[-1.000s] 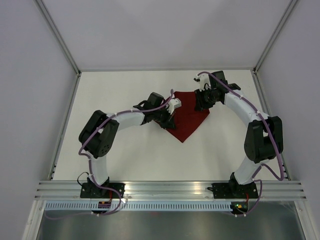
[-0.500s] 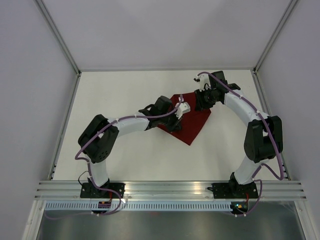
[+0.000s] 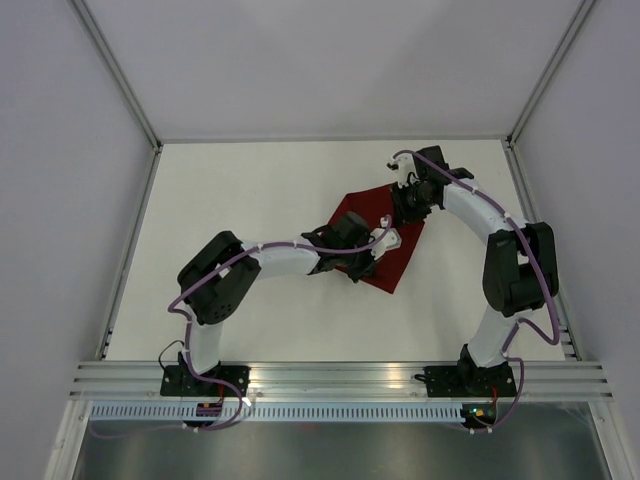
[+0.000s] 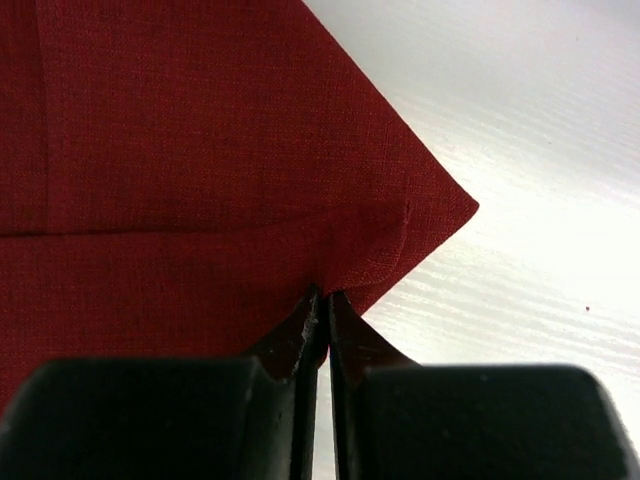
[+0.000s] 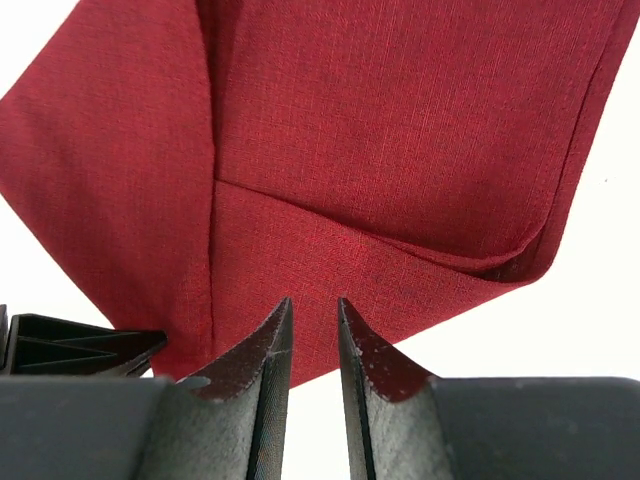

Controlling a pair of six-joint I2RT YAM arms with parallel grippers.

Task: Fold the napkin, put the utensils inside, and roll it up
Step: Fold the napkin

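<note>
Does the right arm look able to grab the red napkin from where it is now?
Probably yes. The right hand, slightly open, sits right above the napkin, and nothing lies between the two. The left hand pinches a corner of the cloth nearby but seems clear of the right one's path.

white arms [image 3: 285, 257], black joints [image 3: 213, 288], purple cables [image 3: 300, 244]

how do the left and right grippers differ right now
The left gripper is shut; the right gripper is slightly open. The left gripper pinches the napkin at its edge near a corner; the right gripper holds nothing, cloth showing through its gap. Both sit over the napkin.
</note>
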